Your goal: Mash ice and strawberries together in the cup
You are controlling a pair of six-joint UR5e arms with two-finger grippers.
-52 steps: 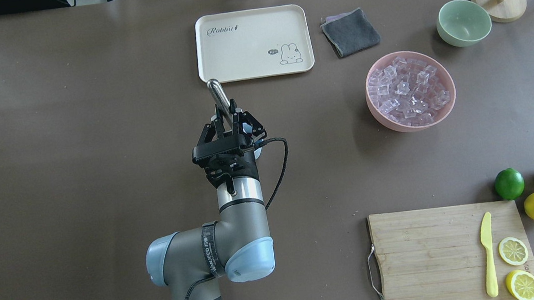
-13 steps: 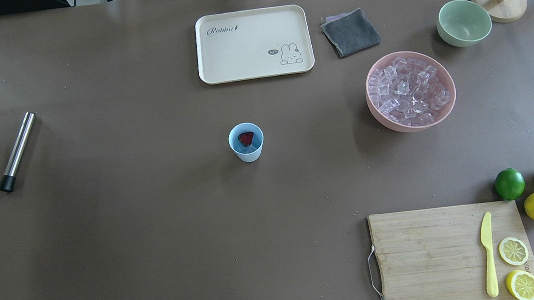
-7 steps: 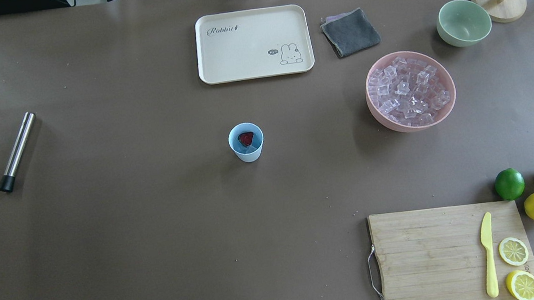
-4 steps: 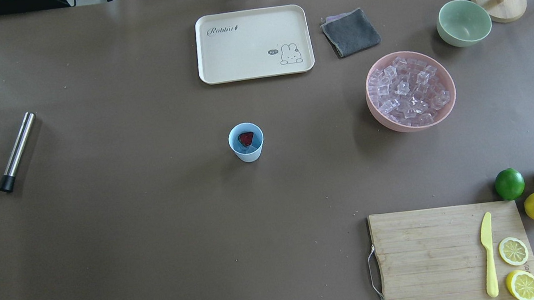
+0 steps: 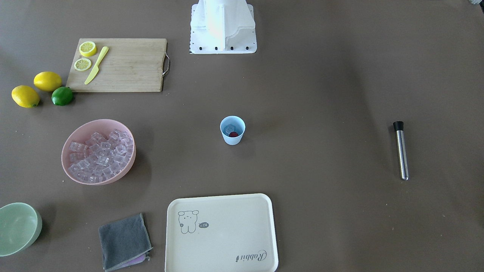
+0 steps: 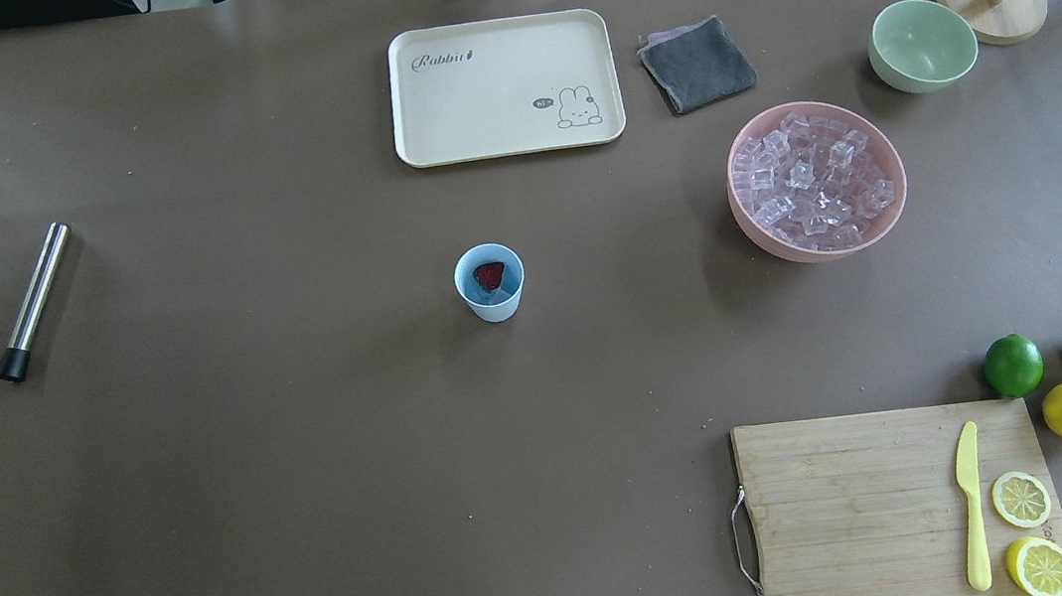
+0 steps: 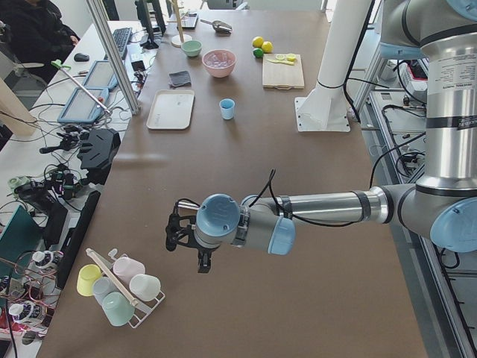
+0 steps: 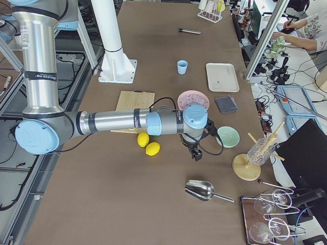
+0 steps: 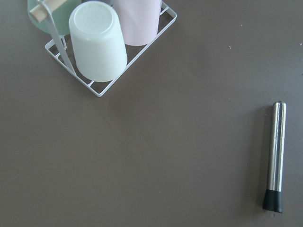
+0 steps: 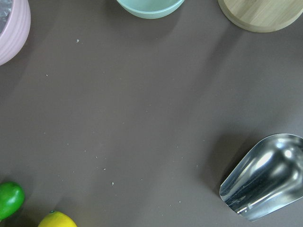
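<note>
While the left gripper (image 7: 173, 234) hangs well above the table at lower left in the exterior left view, its fingers are wide apart. Off to one side of it, the left wrist view gives us a steel muddler (image 9: 276, 151) lying flat at the right edge. Its long axis runs nearly top to bottom, black tip toward the bottom. A wire rack (image 9: 106, 87) with upturned cups sits at upper left, well apart from the rod.

Over to the right gripper (image 8: 196, 152), mid-frame in the exterior right view, pointing down at bare table. Same story: it is wide open. Its wrist view catches a shiny metal scoop (image 10: 265, 177) at lower right and a lime (image 10: 9, 199) at lower left.

Now out to the middle of the table. The cup (image 6: 490, 285) stands upright just above centre in the overhead view, long axis vertical, mouth straight up. It is far from both grippers. Inside it lies the strawberry (image 6: 489, 275), toward the upper side of the opening, which way it points too small to tell. Beside it sits the ice (image 5: 228, 130), clear against the blue floor. To the cup's right the pink bowl (image 6: 821, 253) holds a heap of the same cubes.
</note>
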